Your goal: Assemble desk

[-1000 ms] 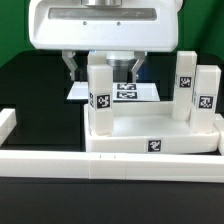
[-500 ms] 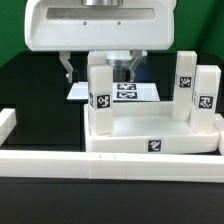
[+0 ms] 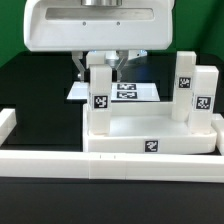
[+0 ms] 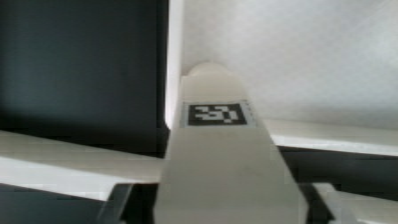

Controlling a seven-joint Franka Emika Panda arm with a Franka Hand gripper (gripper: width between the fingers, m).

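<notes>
The white desk tabletop (image 3: 150, 128) lies behind the border wall. Three white tagged legs stand upright on it: one at the exterior view's left (image 3: 100, 92) and two at the right (image 3: 186, 85) (image 3: 205, 98). A fourth leg shows partly behind the left one. My gripper (image 3: 101, 66) hangs over the left leg, with a finger closed on each side of its top. In the wrist view the leg (image 4: 217, 140) runs between my fingers (image 4: 128, 205), which grip it, and the tabletop (image 4: 311, 60) lies behind.
The long low white border wall (image 3: 60, 160) runs across the front, with a raised end at the exterior view's left (image 3: 6, 122). The marker board (image 3: 128, 93) lies flat behind the tabletop. Black table surface lies to the left.
My fingers have moved inward from a wide spread to close on the left leg's top. The leg and tabletop have shifted slightly left.
</notes>
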